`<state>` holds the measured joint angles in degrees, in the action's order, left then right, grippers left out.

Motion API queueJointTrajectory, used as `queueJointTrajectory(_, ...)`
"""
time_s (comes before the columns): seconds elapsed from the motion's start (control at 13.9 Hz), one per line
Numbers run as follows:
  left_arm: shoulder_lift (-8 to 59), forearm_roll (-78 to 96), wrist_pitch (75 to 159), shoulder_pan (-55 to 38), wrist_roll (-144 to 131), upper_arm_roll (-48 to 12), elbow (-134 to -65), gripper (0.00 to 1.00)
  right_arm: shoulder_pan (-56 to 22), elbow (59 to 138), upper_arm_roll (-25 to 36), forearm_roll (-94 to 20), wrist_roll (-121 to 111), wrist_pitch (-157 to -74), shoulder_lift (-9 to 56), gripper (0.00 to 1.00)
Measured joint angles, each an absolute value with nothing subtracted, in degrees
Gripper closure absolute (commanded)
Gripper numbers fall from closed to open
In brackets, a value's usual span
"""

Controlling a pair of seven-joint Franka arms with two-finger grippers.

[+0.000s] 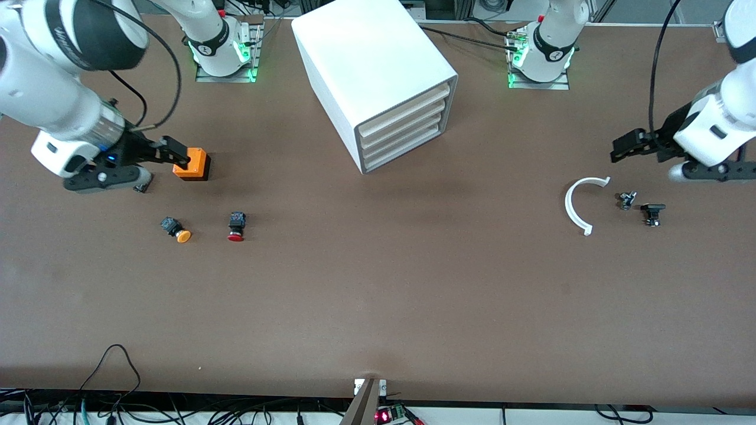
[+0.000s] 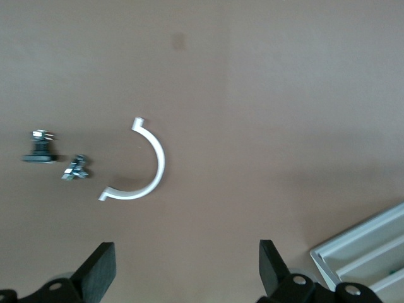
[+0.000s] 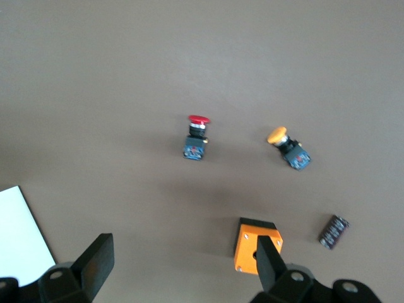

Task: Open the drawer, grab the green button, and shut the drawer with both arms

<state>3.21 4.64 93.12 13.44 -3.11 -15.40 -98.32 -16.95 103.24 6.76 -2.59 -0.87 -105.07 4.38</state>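
Between both parted jaws, only air.

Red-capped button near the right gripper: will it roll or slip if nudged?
The red-capped button lies on its side, and its blocky black body probably stops rolling. The round cap could let it pivot. It looks small and light, so it likely slides on the smooth table.

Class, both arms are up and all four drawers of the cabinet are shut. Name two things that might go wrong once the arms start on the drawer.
1. The four drawers look alike and no green button shows, so an arm might pull the wrong one.
2. The cabinet stands loose and skewed on the table; a pull may drag it unless the other arm braces it.

The left gripper hangs open over the white curved bracket, the right gripper open over the orange box.
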Motion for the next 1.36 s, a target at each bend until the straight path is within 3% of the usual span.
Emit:
queueJointTrajectory(0.5, 24.43, 21.89, 95.02, 8.28, 4.21, -15.84, -102.79, 0.0, -19.78, 96.12, 6.77, -2.59, -0.88, -106.72, 12.68, 0.0)
queueJointTrajectory(0.72, 30.49, 37.59, 100.8, 5.05, 8.73, -15.93, -109.95, 0.0, -20.43, 95.99, 6.41, -2.59, -0.89, -107.61, 13.32, 0.0)
queueJointTrajectory(1.01, 35.52, 50.87, 110.26, -1.73, 19.76, -17.27, -118.9, 0.03, -21.11, 95.94, 5.71, -2.59, -0.89, -109.33, 14.09, 0.0)
queueJointTrajectory(1.36, 35.41, 51.74, 111.71, -3.08, 20.14, -22.73, -119.7, 0.05, -21.32, 95.74, 5.69, -2.59, -0.89, -109.49, 14.15, 0.0)
